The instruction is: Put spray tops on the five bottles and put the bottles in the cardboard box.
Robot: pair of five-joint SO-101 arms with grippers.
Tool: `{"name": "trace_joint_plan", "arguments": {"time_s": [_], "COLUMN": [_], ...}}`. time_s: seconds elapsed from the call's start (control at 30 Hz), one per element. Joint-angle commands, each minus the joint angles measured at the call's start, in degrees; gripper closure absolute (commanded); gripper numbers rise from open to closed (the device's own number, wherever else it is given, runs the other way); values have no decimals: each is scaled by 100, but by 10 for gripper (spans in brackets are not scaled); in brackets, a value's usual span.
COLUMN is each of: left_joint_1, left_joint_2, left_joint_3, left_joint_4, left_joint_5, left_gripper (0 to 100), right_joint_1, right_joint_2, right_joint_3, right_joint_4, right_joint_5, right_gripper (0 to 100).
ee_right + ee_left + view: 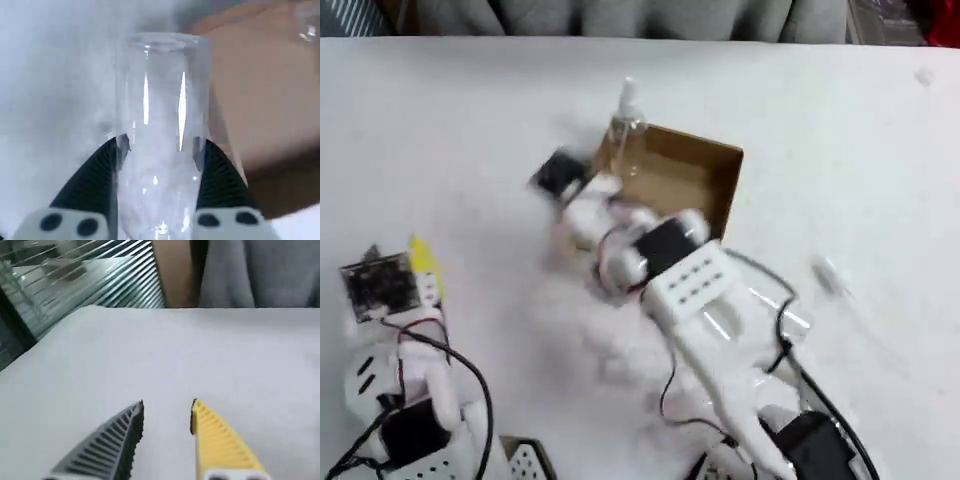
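The right gripper (162,145) pinches a clear bottle (162,85). One black finger (107,160) presses on each side of the bottle's lower body, and the rest of the bottle runs straight out past the fingertips. In the high view another bottle stands upright with a spray top (628,97) on it, at the corner of the cardboard box (690,165) just beyond the claw. I cannot tell whether its base is inside the wall. The left gripper (167,410) is spread over the white table (225,355), well apart from the bottles and box.
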Motion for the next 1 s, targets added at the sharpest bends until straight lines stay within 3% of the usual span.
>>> {"name": "trace_joint_plan", "arguments": {"time_s": [0.0,0.17,0.47,0.57,0.73,0.97], "left_joint_1": [-611,-655,-796,-725,-602,-444], "left_joint_2": [-66,-66,-66,-66,-66,-66], "left_joint_3": [211,589,738,791,791,765], "left_joint_4": [-158,-527,-545,-545,-501,-352], "left_joint_5": [79,607,633,607,598,510], "left_gripper": [853,852,849,849,849,849], "right_joint_1": [-312,-629,-963,-963,-919,-277], "right_joint_2": [-242,-233,-233,-233,-374,-1042], "right_joint_3": [448,923,1574,1574,1380,668], "right_joint_4": [-743,-1147,-1921,-1824,-1305,110], "right_joint_5": [202,211,237,721,905,897], "right_gripper": [976,915,700,664,729,974]}}
